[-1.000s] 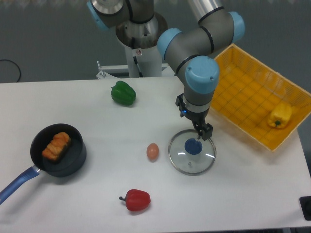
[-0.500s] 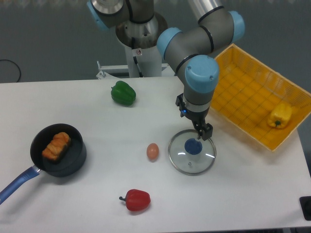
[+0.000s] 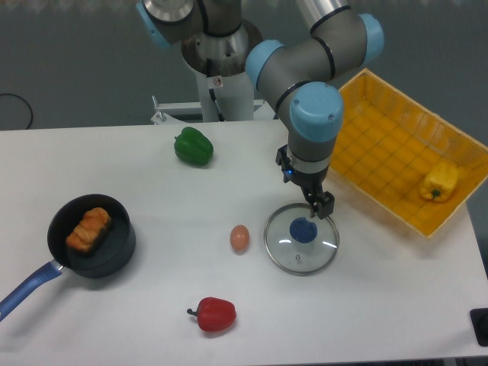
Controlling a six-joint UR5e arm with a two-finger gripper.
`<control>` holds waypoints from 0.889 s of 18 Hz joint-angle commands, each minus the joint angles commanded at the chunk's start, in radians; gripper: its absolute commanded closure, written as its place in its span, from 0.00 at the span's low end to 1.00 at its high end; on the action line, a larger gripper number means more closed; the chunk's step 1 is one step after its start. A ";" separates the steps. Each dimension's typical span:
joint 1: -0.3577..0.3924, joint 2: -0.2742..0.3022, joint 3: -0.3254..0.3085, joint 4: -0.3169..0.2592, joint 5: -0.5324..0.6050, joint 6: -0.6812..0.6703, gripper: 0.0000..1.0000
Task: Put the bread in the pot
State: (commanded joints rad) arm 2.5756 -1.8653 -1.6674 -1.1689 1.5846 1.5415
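Two containers flanked the gripper point(image 3: 316, 209). Far to its left in the picture, the pot point(image 3: 92, 235) held the bread point(image 3: 88, 229), lying inside on the black base. Between them sat a green pepper point(image 3: 193, 146), a red pepper point(image 3: 213, 314) and an egg point(image 3: 239, 238). Just below the gripper lay a glass lid point(image 3: 301, 238); whether its fingers were parted could not be told. To its right in the picture, a yellow basket point(image 3: 381, 145) contained a yellow pepper point(image 3: 440, 181).

Robotics lab, not a kitchen: arm point(image 3: 305, 69) bolted on a pedestal at the far edge of a bare white table point(image 3: 152, 320), grey wall behind, loose cable point(image 3: 19, 107) far left, toy food props.
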 joint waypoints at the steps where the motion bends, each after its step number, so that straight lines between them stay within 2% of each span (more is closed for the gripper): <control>1: -0.002 -0.003 -0.008 0.003 -0.003 -0.004 0.00; 9: -0.015 -0.110 0.060 0.069 0.003 -0.014 0.00; 16: -0.011 -0.141 0.069 0.098 0.002 -0.017 0.00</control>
State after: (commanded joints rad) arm 2.5648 -2.0064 -1.5984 -1.0707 1.5861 1.5248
